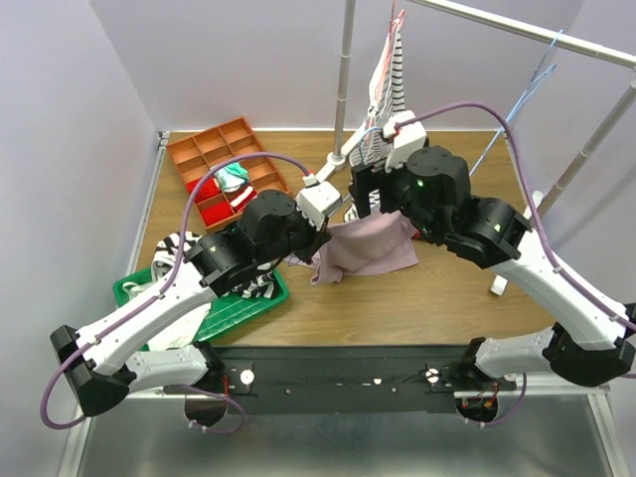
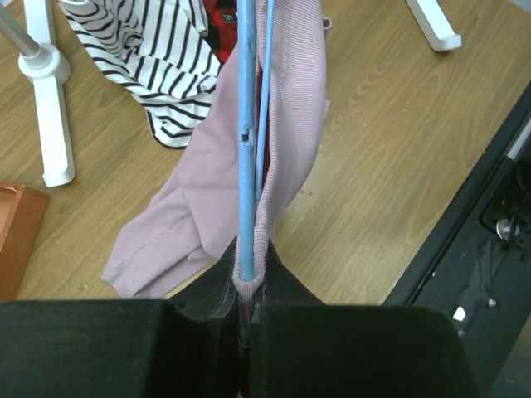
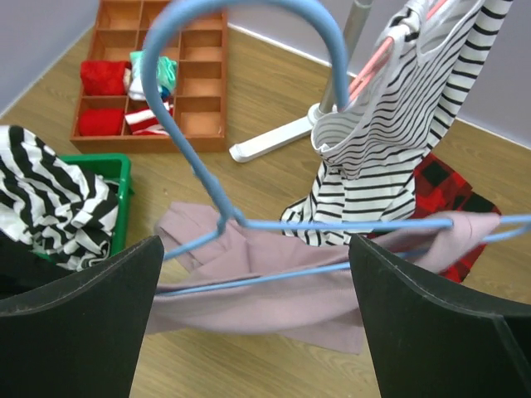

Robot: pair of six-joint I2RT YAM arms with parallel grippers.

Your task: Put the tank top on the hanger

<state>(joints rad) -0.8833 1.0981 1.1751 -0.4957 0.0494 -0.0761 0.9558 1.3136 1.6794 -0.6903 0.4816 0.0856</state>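
Observation:
The mauve tank top (image 1: 363, 248) hangs draped just above the table's middle. In the left wrist view, my left gripper (image 2: 245, 290) is shut on a ribbed edge of the tank top (image 2: 290, 124) looped round the end of the light-blue hanger (image 2: 246, 124). In the top view that gripper (image 1: 323, 227) is at the garment's left side. My right gripper (image 3: 253, 274) is open wide; the hanger (image 3: 332, 224) spans across in front of its fingers, hook up, with the tank top (image 3: 282, 303) sagging under its lower bar. In the top view the right gripper (image 1: 376, 204) is at the garment's upper edge.
An orange compartment tray (image 1: 224, 164) sits at the back left. A green tray (image 1: 238, 310) with striped clothes is at the front left. The white rack base (image 1: 343, 157), a hung striped shirt (image 1: 388, 89), a plaid garment (image 3: 448, 195) and a spare blue hanger (image 1: 522, 99) stand behind.

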